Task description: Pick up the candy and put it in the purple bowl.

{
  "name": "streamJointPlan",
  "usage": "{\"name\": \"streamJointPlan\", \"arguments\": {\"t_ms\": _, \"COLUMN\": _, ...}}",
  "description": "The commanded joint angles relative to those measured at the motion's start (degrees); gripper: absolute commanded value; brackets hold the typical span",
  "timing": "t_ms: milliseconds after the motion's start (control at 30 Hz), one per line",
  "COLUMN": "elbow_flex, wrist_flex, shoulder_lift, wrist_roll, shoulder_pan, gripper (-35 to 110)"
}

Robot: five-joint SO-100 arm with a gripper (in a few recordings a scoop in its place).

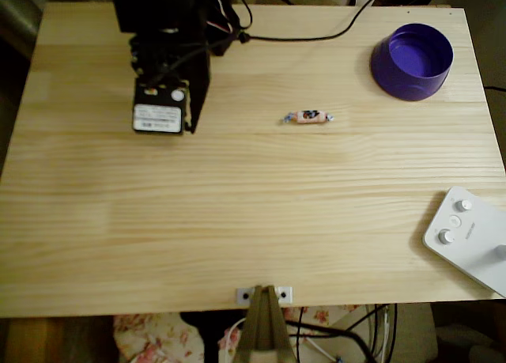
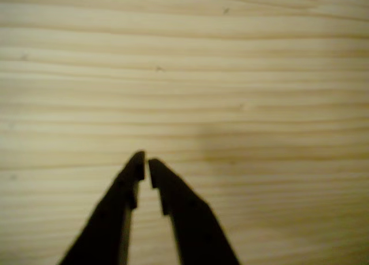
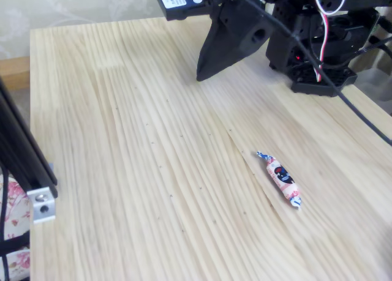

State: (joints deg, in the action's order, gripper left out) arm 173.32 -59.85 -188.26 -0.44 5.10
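The candy is a small pinkish-white wrapped sweet with dark marks and twisted ends. It lies flat on the wooden table, a little above the middle in the overhead view, and at lower right in the fixed view. The purple bowl stands upright at the table's far right corner with nothing inside. My black gripper hangs shut over bare wood with nothing between its fingers. In the overhead view it is near the far left of the table, well left of the candy. In the fixed view its tip points down above the table.
A white button device lies at the table's right front edge. The arm's black base and its cables sit at the back. A metal clamp grips the front edge.
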Motion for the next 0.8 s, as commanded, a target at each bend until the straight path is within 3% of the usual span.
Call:
{"name": "streamJointPlan", "arguments": {"t_ms": 0, "elbow_flex": -0.70, "wrist_flex": -0.18, "shoulder_lift": -0.79, "wrist_roll": -0.18, "shoulder_pan": 1.05, "gripper": -1}}
{"name": "streamJointPlan", "arguments": {"t_ms": 767, "elbow_flex": -0.62, "wrist_flex": -0.18, "shoulder_lift": -0.79, "wrist_roll": 0.62, "shoulder_pan": 1.76, "gripper": -1}}
